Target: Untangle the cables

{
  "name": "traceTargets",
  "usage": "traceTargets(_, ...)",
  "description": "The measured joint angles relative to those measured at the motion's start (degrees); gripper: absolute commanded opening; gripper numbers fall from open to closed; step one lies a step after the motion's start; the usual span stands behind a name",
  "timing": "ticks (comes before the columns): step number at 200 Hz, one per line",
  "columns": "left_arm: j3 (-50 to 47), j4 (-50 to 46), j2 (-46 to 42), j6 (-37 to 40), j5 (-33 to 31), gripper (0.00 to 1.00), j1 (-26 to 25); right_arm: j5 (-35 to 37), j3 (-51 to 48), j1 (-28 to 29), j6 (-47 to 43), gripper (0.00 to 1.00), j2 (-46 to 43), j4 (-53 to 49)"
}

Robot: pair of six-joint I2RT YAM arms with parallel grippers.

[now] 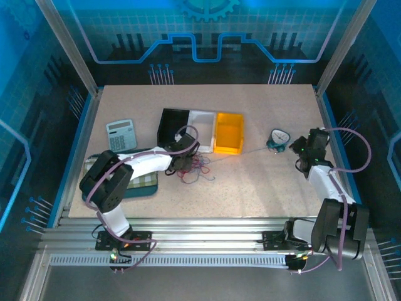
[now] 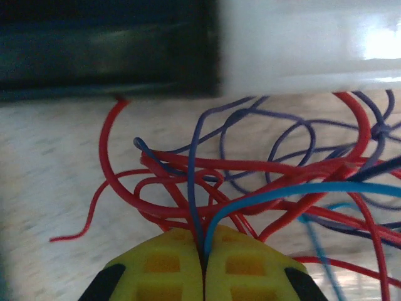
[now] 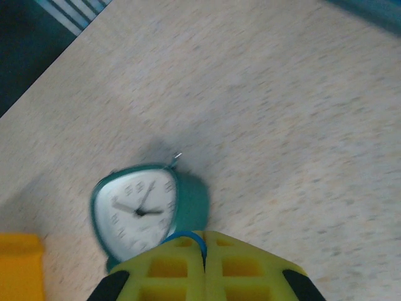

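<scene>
Now | my left hand (image 2: 203, 251) pinches the cables (image 2: 250, 168) | my right hand (image 3: 203, 254) grips a blue strand (image 3: 185, 236) | pull apart slowly

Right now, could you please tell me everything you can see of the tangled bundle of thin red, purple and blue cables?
The tangled bundle of thin cables lies on the speckled beige tabletop, in front of the black bin and white bin. Its glossy, flexible strands in red, purple and light blue loop and cross loosely. The left gripper is shut on strands at its near edge; one light-blue strand runs straight to the right gripper, shut on it.
</scene>
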Motion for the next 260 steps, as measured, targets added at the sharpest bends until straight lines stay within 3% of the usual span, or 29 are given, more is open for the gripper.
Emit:
traceTargets(48, -2.4, -2.9, -1.8, -3.7, -5.1, 0.00, 0.7, 0.0, 1.9, -9.8, -0.1, 0.00, 0.0, -0.8)
traceTargets(95, -2.4, -2.0, -1.8, -3.8, -3.0, 0.00, 0.7, -2.0, 2.0, -9.8, -0.4, 0.00, -0.3, -0.7)
traceTargets(123, -2.4, 1.7, -1.8, -0.6, 3.8, 0.00, 0.5, -3.1, 2.0, -1.8, -1.9, 0.00, -0.5, -0.6)
traceTargets(157, -2.3, 4.6, -1.7, 3.1, 12.3, 0.00, -0.6, -7.0, 1.7, 15.1, -6.2, 0.00, 0.5, 1.1)
traceTargets(194, -2.2, 5.3, -1.6, 4.4, 15.9, 0.00, -1.0, -9.6, 1.7, 29.6, -11.8, 0.01, 4.2, 0.5)
traceTargets(226, -2.2, 5.4, -1.4, 5.2, 16.2, 0.00, -1.0, -11.0, 1.6, 35.2, -14.3, 0.02, 7.0, -0.2)
traceTargets(260, -2.2, 5.5, -1.3, 5.4, 16.2, 0.00, -1.0, -12.7, 1.8, 36.4, -15.0, 0.09, 13.3, -1.2)
